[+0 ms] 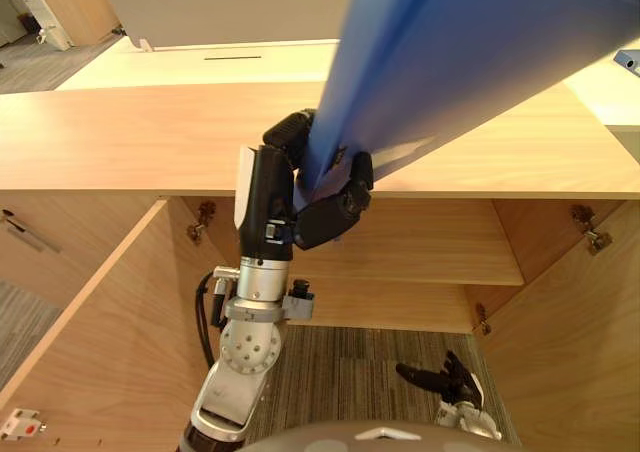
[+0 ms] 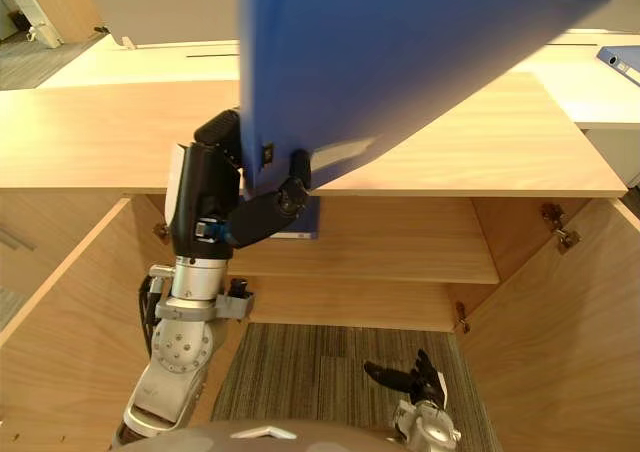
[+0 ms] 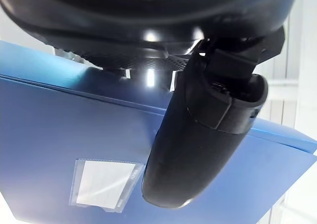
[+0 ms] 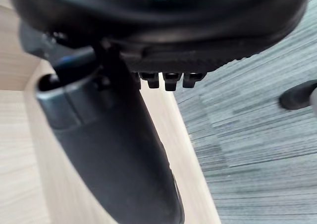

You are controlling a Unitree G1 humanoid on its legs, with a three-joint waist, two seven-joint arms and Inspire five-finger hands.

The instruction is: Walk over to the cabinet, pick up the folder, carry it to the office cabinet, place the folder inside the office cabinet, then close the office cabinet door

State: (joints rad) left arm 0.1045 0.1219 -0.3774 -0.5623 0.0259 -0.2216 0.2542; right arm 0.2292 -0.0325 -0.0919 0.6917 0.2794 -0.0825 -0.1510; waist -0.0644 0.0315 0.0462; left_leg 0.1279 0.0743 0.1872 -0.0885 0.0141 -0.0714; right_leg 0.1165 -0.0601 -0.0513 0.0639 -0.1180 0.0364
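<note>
My left hand (image 1: 325, 207) is shut on the lower corner of a big blue folder (image 1: 470, 52), thumb (image 3: 198, 144) pressed on its face beside a clear label pocket (image 3: 104, 184). The folder is raised and tilted up close before my head, above the wooden cabinet's top (image 1: 130, 137). The cabinet below stands with both doors swung wide, and its inner shelf (image 1: 430, 252) shows behind the hand. My right hand (image 1: 445, 382) hangs low over the carpet in front of the cabinet, fingers relaxed and holding nothing.
The left door (image 1: 100, 342) and the right door (image 1: 580, 322) flank the opening. Striped carpet (image 1: 350, 372) lies between them. Another blue folder (image 2: 620, 62) lies on a pale desk at the far right. A white desk (image 1: 200, 62) stands behind the cabinet.
</note>
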